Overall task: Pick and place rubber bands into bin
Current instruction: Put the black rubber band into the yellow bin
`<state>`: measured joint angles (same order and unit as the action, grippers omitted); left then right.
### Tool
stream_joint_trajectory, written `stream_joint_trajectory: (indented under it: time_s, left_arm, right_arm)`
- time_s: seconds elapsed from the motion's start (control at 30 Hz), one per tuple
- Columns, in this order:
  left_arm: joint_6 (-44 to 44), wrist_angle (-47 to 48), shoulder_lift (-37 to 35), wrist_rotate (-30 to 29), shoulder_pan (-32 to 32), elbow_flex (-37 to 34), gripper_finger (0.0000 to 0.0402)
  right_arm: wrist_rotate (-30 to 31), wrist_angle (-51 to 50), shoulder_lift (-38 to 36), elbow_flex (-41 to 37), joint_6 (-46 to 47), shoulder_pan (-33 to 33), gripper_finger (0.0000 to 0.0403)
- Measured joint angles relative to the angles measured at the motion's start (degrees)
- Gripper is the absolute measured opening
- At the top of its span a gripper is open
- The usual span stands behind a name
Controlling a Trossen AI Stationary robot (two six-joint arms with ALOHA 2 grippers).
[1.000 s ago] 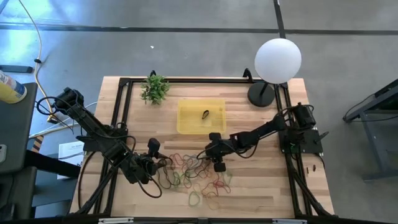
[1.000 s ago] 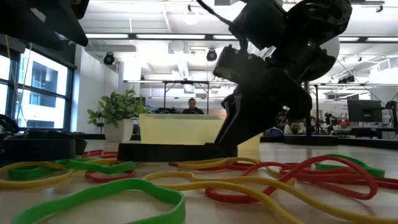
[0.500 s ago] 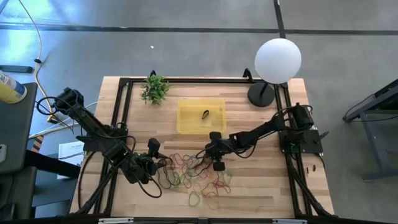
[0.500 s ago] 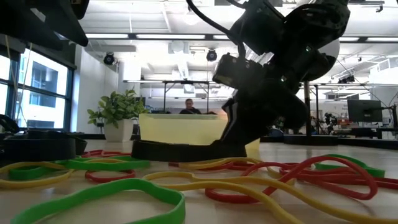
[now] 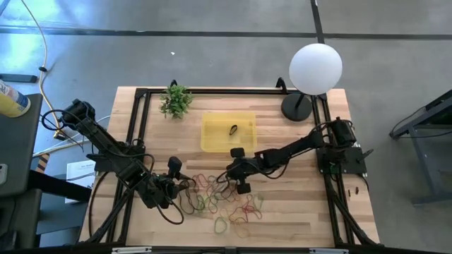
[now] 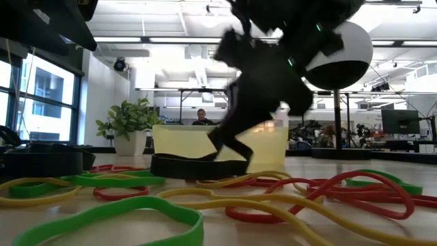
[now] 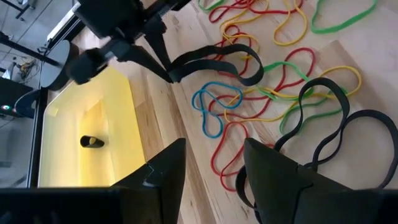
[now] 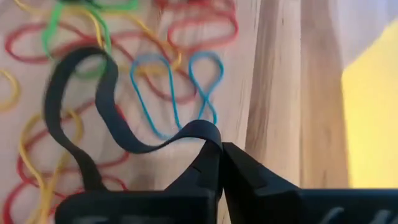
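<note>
My left gripper point(image 5: 176, 185) waits lower left of centre, jaws apart, beside the rubber bands point(image 5: 229, 201) strewn over the counter point(image 5: 296, 212). My right gripper point(image 8: 219, 149) is pinching a black band point(image 8: 93, 112). The yellow bin point(image 5: 212, 130) sits just above, one band inside.

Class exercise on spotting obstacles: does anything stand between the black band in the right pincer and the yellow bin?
Nothing visible does. The right pincer is shut on the black rubber band beside the bin; only bare wood separates them.
</note>
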<state>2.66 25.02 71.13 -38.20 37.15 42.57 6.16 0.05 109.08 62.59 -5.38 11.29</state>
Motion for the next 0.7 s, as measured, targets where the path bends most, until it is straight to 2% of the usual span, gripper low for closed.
stream_joint_trajectory:
  time_s: [0.23, 0.5, 0.7]
  left_arm:
    - [0.0, 0.03, 0.0, 0.0, 0.0, 0.0, 0.015]
    - [0.02, 0.02, 0.0, 0.0, 0.0, 0.0, 0.015]
    - [0.02, 0.0, 0.0, 0.0, 0.0, 0.01, 0.015]
  right_arm:
    - [4.89, -14.68, 0.0, 13.73, -8.52, 0.02, 0.0003]
    - [16.59, -29.09, -0.09, 29.42, -18.0, -1.29, 0.0003]
    - [21.22, -37.47, -0.11, 36.25, -20.59, -5.28, 0.0002]
